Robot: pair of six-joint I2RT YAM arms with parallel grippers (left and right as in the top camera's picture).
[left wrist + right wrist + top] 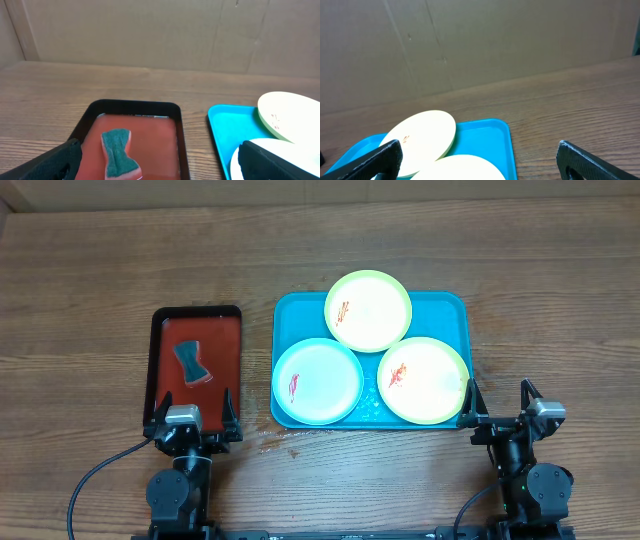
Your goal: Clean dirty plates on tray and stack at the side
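The tray (299, 316) is sitting crowded. The far yellow-green plate (368, 311) is overlapping its back rim, and the blue plate (318, 382) and near yellow-green plate (424, 379) are lying side by side in front. All three are nearly touching, leaving just a finger-wide gap between the front two; their tops and outer edges are offering access. The left hand (195, 406), fingers spread wide, is facing the red tray (156, 360), whose raised black rim is fencing in the sponge (191, 360). The right hand (498, 396), equally spread, is sitting just right of the tray's near corner. Bare counter (90, 270) is stretching left, right and behind; a narrow lane is running between the trays. A cardboard wall (150, 30) is closing the back.
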